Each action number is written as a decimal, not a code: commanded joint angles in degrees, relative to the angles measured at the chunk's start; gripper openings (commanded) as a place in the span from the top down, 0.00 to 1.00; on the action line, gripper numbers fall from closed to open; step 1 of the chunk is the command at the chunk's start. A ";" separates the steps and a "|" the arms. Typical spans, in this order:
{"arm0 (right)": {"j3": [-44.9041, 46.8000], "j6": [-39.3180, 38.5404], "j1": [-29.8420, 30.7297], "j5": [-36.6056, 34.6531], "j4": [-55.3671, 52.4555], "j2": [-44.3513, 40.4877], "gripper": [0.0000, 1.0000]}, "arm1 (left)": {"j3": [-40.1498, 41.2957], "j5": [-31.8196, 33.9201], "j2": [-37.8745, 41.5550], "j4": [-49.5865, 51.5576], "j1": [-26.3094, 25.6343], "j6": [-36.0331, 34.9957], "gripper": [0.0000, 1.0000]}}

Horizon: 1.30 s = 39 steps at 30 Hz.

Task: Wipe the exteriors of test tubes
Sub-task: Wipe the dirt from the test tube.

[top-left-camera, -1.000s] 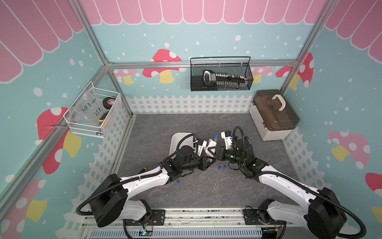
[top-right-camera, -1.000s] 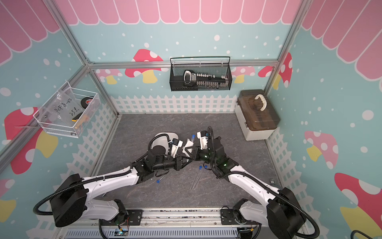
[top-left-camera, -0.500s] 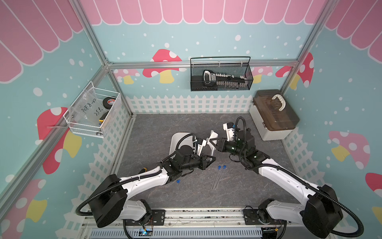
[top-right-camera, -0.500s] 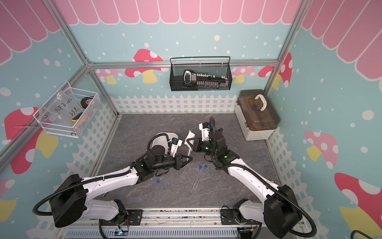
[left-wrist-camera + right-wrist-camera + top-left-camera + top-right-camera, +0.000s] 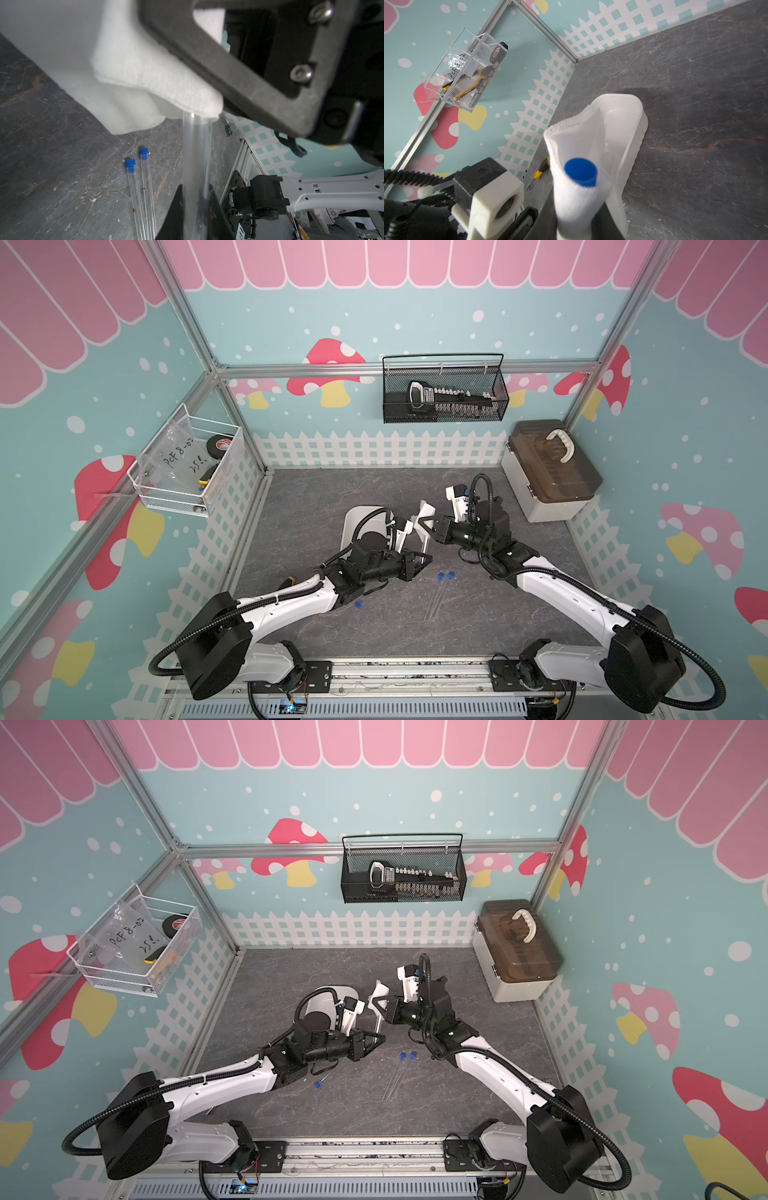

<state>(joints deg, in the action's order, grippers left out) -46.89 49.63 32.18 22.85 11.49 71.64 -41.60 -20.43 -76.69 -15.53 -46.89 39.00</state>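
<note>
My left gripper (image 5: 426,558) (image 5: 196,218) is shut on the bare lower end of a clear test tube (image 5: 196,162) that points up and back. A white cloth (image 5: 424,514) (image 5: 379,992) (image 5: 135,79) is wrapped around the tube's upper end. My right gripper (image 5: 422,526) (image 5: 575,224) is shut on that cloth, and the tube's blue cap (image 5: 580,172) pokes out of the fold. Two more test tubes (image 5: 437,593) (image 5: 397,1077) (image 5: 143,187) lie side by side on the grey table. Another tube's blue cap (image 5: 358,605) (image 5: 318,1084) shows beside my left arm.
A white tray (image 5: 353,522) (image 5: 629,128) sits behind my left wrist. A yellow-handled screwdriver (image 5: 542,170) lies near the left fence. A brown-lidded box (image 5: 552,472) stands at the back right. Wire baskets (image 5: 444,393) (image 5: 187,464) hang on the walls.
My right gripper has slid the cloth up the tube, away from my left gripper and toward the capped end. The left gripper has kept its hold in place.
</note>
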 commanded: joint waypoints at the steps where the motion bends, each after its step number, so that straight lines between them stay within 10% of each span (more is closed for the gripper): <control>1: 3.21 0.09 2.71 -0.29 -1.53 -1.26 0.80 | -1.46 -0.12 1.11 -2.69 0.70 -0.11 0.86; 11: 4.09 0.56 3.66 -2.38 -0.75 -1.43 0.86 | 0.06 -0.14 1.19 -3.52 0.75 0.48 0.82; 18: 2.30 -0.30 3.57 -2.29 -0.90 -0.53 0.87 | 1.28 0.52 3.19 -1.52 1.41 0.65 0.62; 27: 0.94 -2.31 2.71 -1.39 -3.22 -0.54 0.86 | 5.59 3.81 17.67 12.90 4.56 -0.99 0.51; 39: 1.63 -4.44 5.32 4.74 -4.81 -0.02 0.86 | -13.27 -5.93 12.74 27.12 15.87 -10.98 0.47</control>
<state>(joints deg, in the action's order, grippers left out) -44.80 46.46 36.45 25.58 7.14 71.16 -52.01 -21.85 -59.44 8.49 -31.22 31.51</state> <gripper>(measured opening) 0.157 0.528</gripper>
